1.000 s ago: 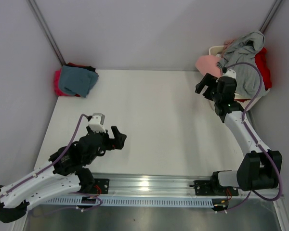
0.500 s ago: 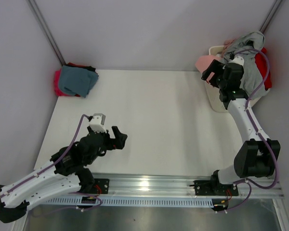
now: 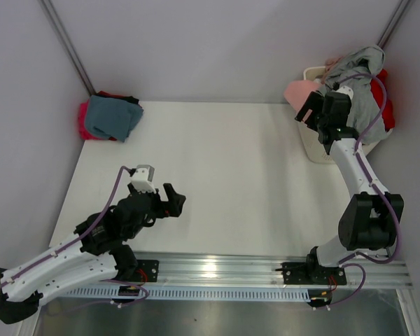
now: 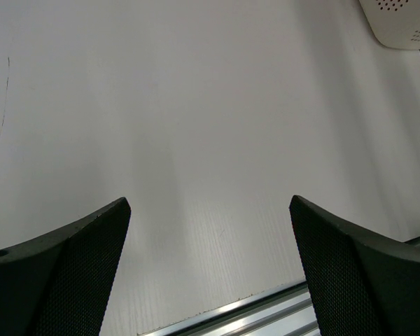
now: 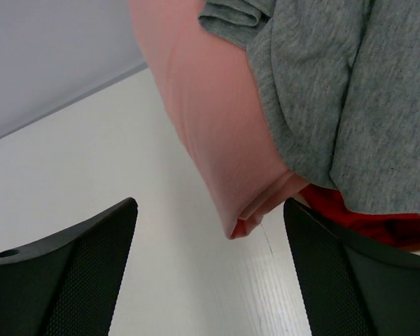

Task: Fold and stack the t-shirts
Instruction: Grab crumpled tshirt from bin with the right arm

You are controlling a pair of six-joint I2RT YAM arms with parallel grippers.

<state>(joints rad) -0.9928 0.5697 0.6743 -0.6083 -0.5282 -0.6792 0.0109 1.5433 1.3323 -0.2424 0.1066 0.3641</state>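
A salmon-pink t-shirt (image 3: 298,91) hangs over the left rim of the white basket (image 3: 313,148) at the back right, under a grey shirt (image 3: 360,77) and a red one (image 3: 384,98). In the right wrist view the pink shirt (image 5: 217,133) hangs down between my open fingers, with grey (image 5: 336,91) and red (image 5: 357,217) cloth to its right. My right gripper (image 3: 309,110) is open, right at the pink shirt, holding nothing. A folded teal-blue shirt (image 3: 110,117) lies on magenta and black ones at the back left. My left gripper (image 3: 173,201) is open and empty over bare table.
The white basket's corner (image 4: 399,24) shows at the top right of the left wrist view. The metal rail (image 3: 217,269) runs along the table's near edge. Grey walls close in the back and both sides.
My right gripper has moved back to the hanging pink shirt. The left arm has barely moved.
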